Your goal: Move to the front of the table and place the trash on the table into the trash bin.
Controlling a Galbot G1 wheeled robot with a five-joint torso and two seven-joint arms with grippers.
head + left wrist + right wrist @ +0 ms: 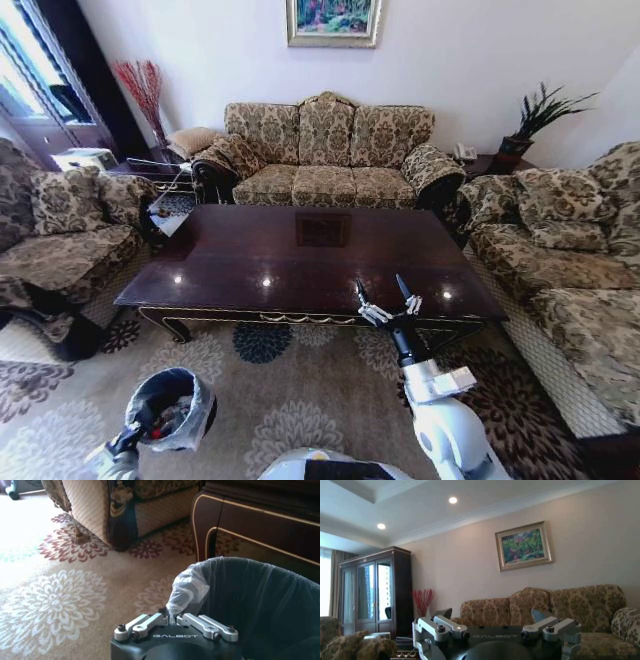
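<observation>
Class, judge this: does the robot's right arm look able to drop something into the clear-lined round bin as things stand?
Probably not directly. The right gripper is open over the glossy dark table's front edge, while the clear-lined round bin hangs from the left gripper across the robot's body.

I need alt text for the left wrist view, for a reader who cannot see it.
The left gripper is shut on the rim of the trash bin, pinching its clear bag. Behind lie patterned carpet, a sofa corner and the dark table.
</observation>
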